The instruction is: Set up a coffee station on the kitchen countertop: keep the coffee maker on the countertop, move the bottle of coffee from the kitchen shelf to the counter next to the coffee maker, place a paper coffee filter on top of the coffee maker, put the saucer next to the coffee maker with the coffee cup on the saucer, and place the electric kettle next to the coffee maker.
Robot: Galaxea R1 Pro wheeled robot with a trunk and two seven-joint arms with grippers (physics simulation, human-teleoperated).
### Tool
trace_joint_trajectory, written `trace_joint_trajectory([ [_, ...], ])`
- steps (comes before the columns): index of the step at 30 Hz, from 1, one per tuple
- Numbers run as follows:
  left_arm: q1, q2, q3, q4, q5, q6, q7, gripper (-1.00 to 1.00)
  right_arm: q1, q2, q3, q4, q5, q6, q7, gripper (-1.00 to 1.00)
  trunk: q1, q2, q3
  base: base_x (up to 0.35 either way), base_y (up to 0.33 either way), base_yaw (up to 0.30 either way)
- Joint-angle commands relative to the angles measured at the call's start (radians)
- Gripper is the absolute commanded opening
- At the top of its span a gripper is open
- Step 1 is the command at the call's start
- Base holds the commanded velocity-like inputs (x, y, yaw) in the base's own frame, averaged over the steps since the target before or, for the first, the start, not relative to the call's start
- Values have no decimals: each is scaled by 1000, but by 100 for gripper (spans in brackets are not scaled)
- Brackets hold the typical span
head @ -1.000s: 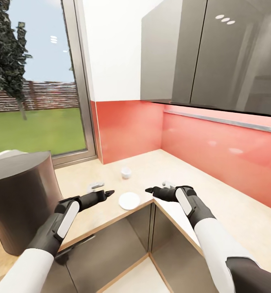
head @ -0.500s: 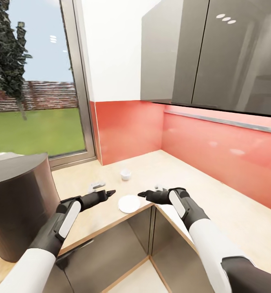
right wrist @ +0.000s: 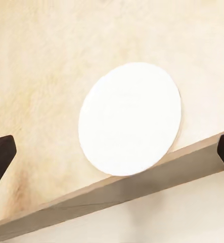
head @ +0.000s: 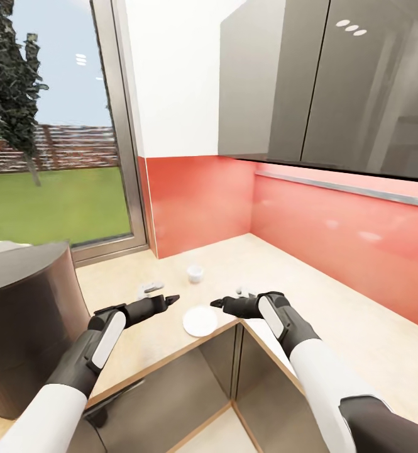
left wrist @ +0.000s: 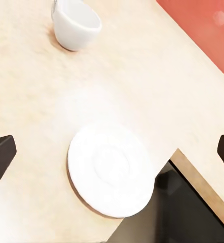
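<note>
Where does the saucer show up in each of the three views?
Head view: saucer at the counter's inner corner, between both grippers.
Left wrist view: lower centre, overhanging the edge.
Right wrist view: centre, by the edge.
Shared landmark: the kitchen countertop edge.

Bright, even daylight render, likely from the window (head: pixel 58 157). 3 ceiling-light glints on the glossy upper cabinets (head: pixel 350 28), soft sheen on the red backsplash (head: pixel 334 233). Shadows faint. Wide-angle stretch at head-view edges; wrist views slightly soft, countertop (left wrist: pixel 142 76) washed pale
</note>
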Motion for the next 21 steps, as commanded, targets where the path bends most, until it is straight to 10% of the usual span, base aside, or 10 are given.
trace_joint_trajectory([
  [1,-1,1,-1,-1,2,4,-1,100,-1,0,0,-1,3,3,3,100,1,-2,-2,153,40,0],
  [21,1,-6,-1,13,2,4,-1,100,-1,-2,0,-2,3,3,3,100,1,-2,-2,117,2,0],
])
